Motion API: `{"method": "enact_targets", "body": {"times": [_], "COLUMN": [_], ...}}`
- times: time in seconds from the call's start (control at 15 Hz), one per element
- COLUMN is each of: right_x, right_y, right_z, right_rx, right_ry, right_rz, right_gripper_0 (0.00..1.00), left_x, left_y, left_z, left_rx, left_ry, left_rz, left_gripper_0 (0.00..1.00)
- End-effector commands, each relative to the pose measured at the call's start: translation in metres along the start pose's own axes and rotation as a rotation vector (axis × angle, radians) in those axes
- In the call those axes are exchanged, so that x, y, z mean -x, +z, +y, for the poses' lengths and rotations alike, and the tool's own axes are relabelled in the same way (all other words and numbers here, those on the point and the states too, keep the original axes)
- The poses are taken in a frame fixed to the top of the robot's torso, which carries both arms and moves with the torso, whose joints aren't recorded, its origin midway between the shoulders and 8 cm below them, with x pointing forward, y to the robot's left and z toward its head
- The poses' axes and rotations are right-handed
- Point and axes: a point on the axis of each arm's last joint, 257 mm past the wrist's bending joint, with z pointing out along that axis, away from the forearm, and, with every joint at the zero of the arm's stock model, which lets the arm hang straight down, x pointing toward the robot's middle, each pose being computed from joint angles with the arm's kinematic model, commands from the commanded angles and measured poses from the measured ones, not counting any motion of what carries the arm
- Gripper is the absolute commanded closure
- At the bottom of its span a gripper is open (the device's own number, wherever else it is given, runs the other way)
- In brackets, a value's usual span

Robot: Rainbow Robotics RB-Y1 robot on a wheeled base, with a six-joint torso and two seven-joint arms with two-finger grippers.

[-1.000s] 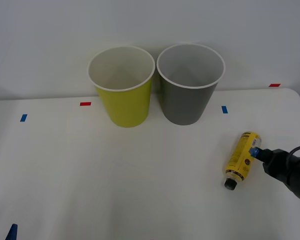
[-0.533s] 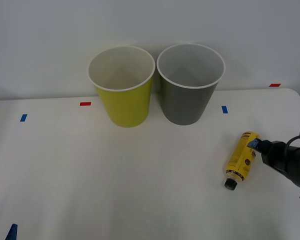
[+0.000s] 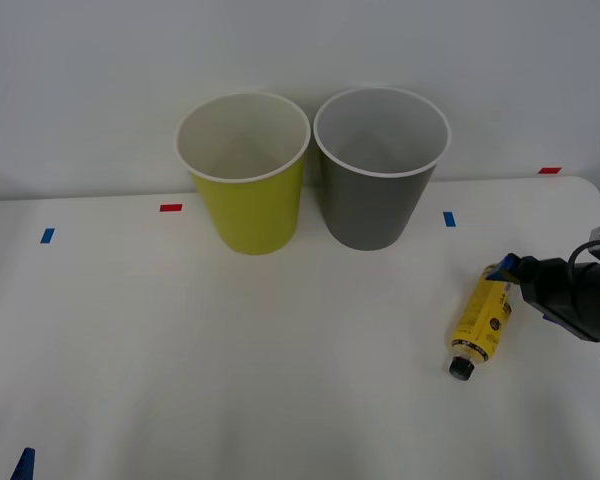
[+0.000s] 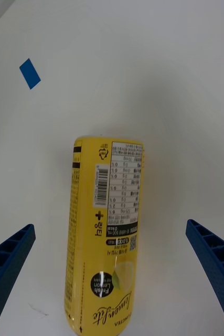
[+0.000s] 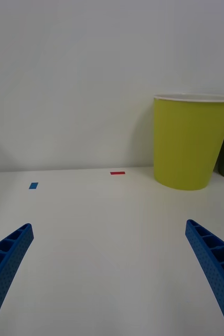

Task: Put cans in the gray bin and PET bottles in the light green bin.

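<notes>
The PET bottle [image 3: 482, 318], slim with a yellow label and black cap, lies on the white table at the right, cap toward me. In the right wrist view the bottle [image 4: 104, 241] lies lengthwise between the spread blue fingers [image 4: 216, 268]. My right gripper [image 3: 505, 270] hovers open at the bottle's far end, holding nothing. The light green bin [image 3: 242, 175] and the gray bin [image 3: 380, 170] stand side by side, upright, at the back. My left gripper [image 5: 108, 226] is open and parked well above the table at the front left, facing the light green bin [image 5: 193, 142].
Small tape marks lie on the table: red [image 3: 170, 207], blue [image 3: 47, 236], blue [image 3: 449, 218] and red [image 3: 549, 170]. A white wall rises right behind the bins. Wide open tabletop stretches between the bottle and the bins.
My right gripper has moved away from me along the bottle, from its middle toward its far end. The bottle and both bins have stayed in place.
</notes>
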Motion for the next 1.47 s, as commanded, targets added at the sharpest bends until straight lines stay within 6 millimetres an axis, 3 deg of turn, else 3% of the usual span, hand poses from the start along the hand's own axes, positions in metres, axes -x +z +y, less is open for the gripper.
{"method": "enact_targets", "body": {"times": [0.07, 0.47, 1.33, 1.47], "right_x": [0.008, 0.003, 0.006, 0.002], "right_y": [0.014, 0.028, 0.043, 0.045], "right_z": [-0.001, 0.016, -0.009, -0.005], "right_rx": [-0.025, -0.043, -0.121, -0.121], "right_ry": [-0.013, 0.02, -0.07, -0.074], "right_rz": [0.043, 0.087, 0.08, 0.086], "right_gripper_0": [0.0, 0.0, 0.0, 0.0], "left_x": [0.0, 0.0, 0.0, 0.0], "left_y": [0.0, 0.0, 0.0, 0.0], "left_z": [0.0, 0.0, 0.0, 0.0], "left_rx": [0.0, 0.0, 0.0, 0.0], "left_ry": [0.0, 0.0, 0.0, 0.0], "left_rz": [0.0, 0.0, 0.0, 0.0], "left_gripper_0": [0.0, 0.0, 0.0, 0.0]}}
